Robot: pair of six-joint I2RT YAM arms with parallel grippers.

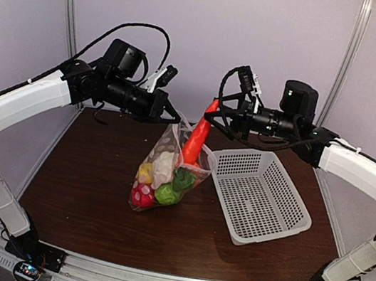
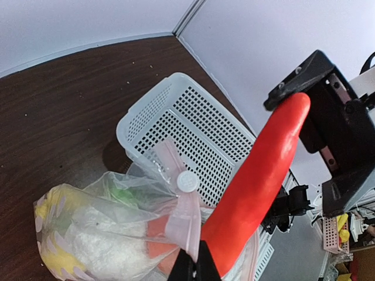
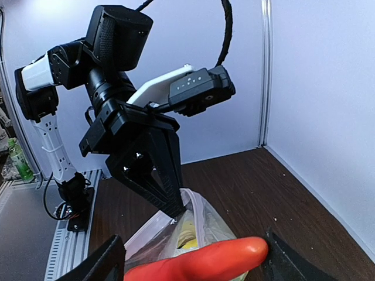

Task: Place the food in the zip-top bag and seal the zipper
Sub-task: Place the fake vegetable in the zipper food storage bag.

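The left end effector (image 1: 175, 119) is pressed shut, pinching the upper edge of the zip-top bag (image 1: 160, 179) and holding it up above the worktop (image 1: 94, 182), with the white slider tab (image 2: 187, 181) just beside its tips. The right end effector (image 1: 217, 115) stands spread wider than the carrot (image 1: 195, 144), whose top end lies between the fingers against one of them. The carrot's lower end is in the bag's mouth above the yellow, white and green food, and the white basket (image 1: 269, 235) sits just right of the bag.
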